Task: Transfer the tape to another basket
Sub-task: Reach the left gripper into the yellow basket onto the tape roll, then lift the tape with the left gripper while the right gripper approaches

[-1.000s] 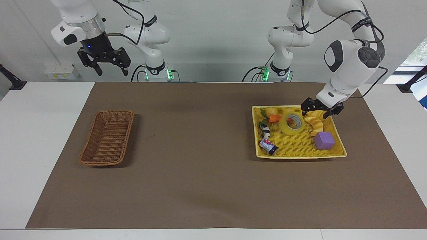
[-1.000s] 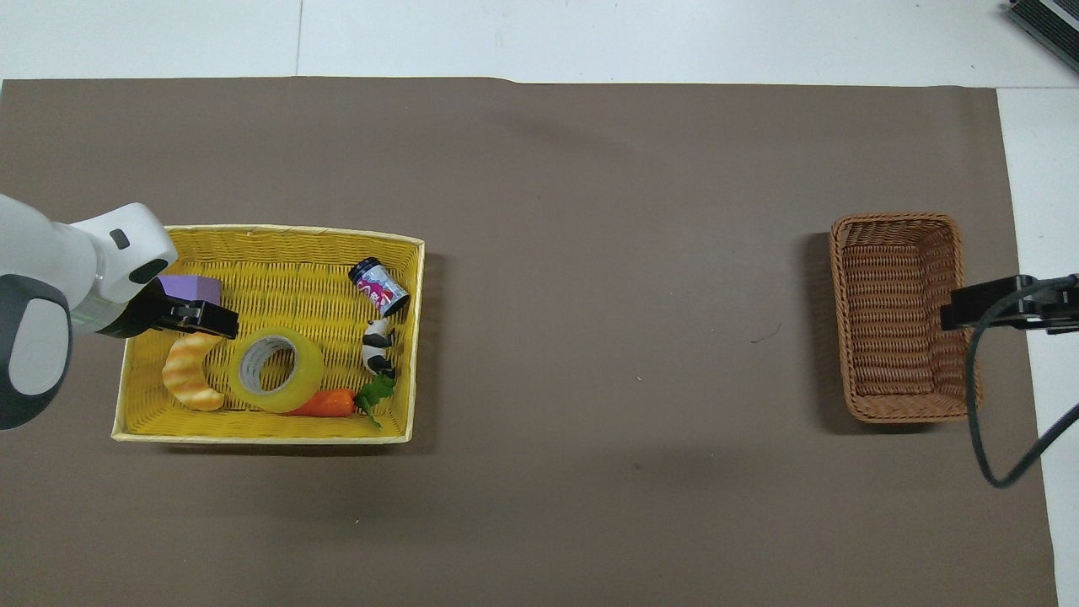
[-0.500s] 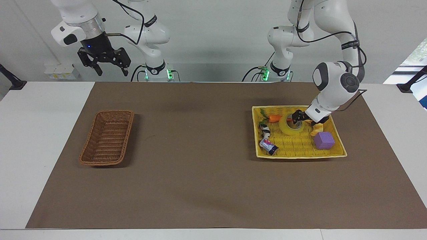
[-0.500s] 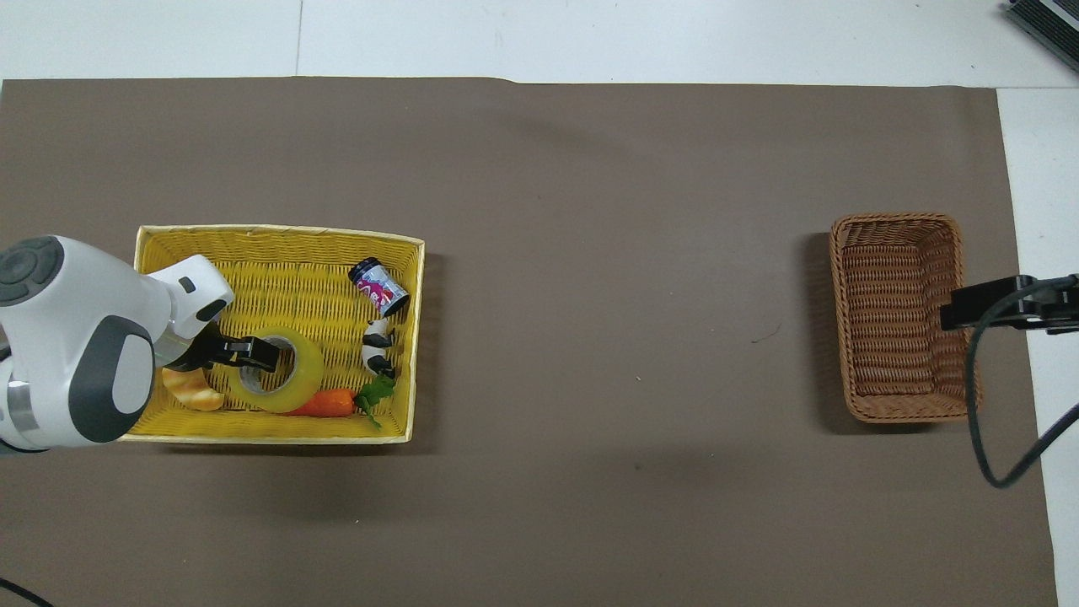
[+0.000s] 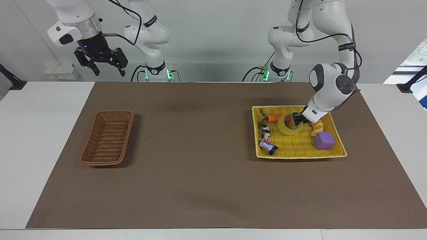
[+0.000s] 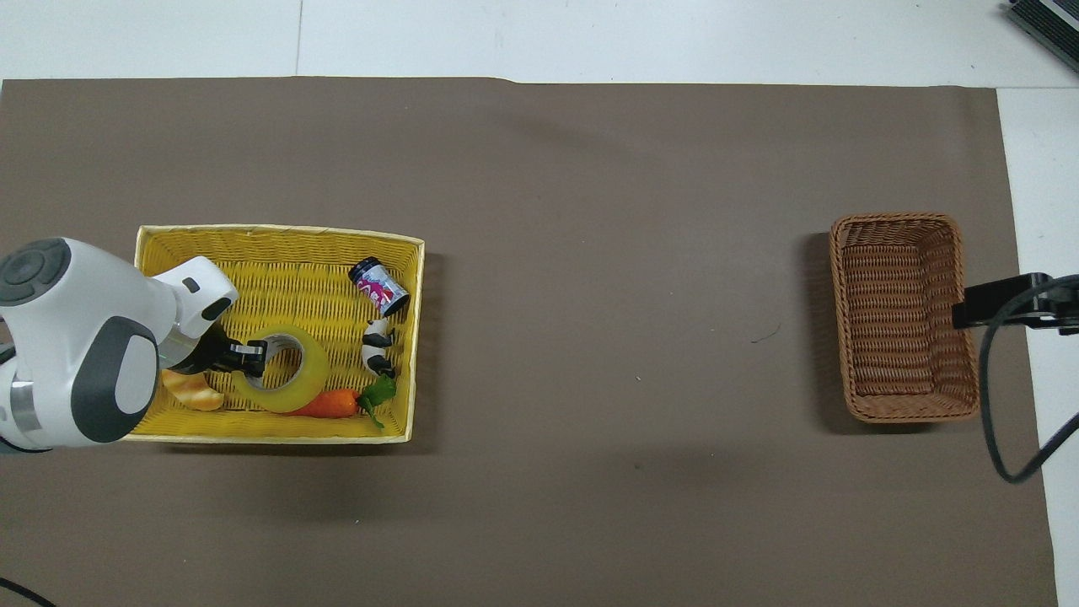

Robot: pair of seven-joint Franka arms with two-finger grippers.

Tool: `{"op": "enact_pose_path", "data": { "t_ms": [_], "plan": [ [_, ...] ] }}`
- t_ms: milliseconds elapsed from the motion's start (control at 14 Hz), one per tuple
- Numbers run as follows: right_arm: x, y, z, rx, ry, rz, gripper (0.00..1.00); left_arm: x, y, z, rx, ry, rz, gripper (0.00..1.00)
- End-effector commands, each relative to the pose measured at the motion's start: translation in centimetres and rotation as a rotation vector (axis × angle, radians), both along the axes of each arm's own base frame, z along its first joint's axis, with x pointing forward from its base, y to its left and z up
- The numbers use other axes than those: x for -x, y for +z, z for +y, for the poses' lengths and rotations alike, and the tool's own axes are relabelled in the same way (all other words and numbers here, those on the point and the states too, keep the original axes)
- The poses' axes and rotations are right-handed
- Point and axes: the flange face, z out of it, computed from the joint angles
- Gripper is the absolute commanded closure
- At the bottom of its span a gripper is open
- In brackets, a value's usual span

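Note:
The tape (image 5: 286, 128) (image 6: 297, 381), a yellow roll with a pale core, lies in the bright yellow basket (image 5: 300, 155) (image 6: 278, 230) at the left arm's end of the table. My left gripper (image 5: 298, 119) (image 6: 250, 357) is down in that basket and shut on the roll's wall, one finger inside the core hole and one outside. The narrow brown wicker basket (image 5: 87, 156) (image 6: 895, 218) sits with nothing in it at the right arm's end. My right gripper (image 5: 110, 70) (image 6: 1003, 302) waits open, raised high over that end.
Around the tape in the yellow basket lie a toy carrot (image 5: 275, 118) (image 6: 327, 405), a croissant toy (image 5: 317, 128) (image 6: 192, 393), a purple cube (image 5: 324, 140), a small can (image 5: 268, 146) (image 6: 379, 287) and a black-and-white figure (image 5: 265, 129) (image 6: 378, 350). Brown mat (image 5: 200, 150) spans between the baskets.
The left gripper came down onto the tape and shut on its wall. The right gripper drifted slightly toward the right arm's end.

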Motion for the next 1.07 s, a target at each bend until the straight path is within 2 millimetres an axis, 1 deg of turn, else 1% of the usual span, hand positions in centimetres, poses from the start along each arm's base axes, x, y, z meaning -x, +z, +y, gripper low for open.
{"op": "enact_pose_path", "data": {
  "t_ms": [0,214,286,429,500,571,786,857,1000],
  "plan": [
    [0.0,0.2,-0.2,-0.005,0.023,0.001,0.0,-2.0,4.4,0.3,0.036,0.036,0.01,1.0],
    [0.1,0.2,-0.2,-0.005,0.023,0.003,0.0,-2.9,8.8,1.0,0.053,0.043,0.014,1.0],
    [0.1,0.2,-0.2,-0.005,0.023,0.003,0.0,-3.0,9.8,1.6,0.06,0.053,0.015,1.0],
    [0.0,0.2,-0.3,-0.002,0.032,0.001,0.0,-3.2,12.3,2.0,0.069,0.057,0.015,1.0],
    [-0.2,0.3,-0.1,-0.006,0.04,-0.013,0.0,-3.4,13.3,1.9,0.072,0.056,0.012,1.0],
    [-0.6,0.4,0.8,-0.006,0.078,-0.056,0.0,-3.3,13.8,1.6,0.07,0.063,0.017,1.0],
    [-1.8,-0.5,3.5,-0.028,0.132,-0.118,0.0,-3.2,14.3,-0.5,0.096,0.117,0.021,1.0],
    [-2.1,-0.6,5.1,-0.094,0.139,-0.134,0.0,-3.1,14.7,-2.3,0.102,0.122,0.019,1.0],
    [-2.5,-1.7,7.4,-0.22,0.069,-0.119,0.0,-3.1,15.0,-4.7,0.113,0.16,0.021,1.0]
  ]
}}
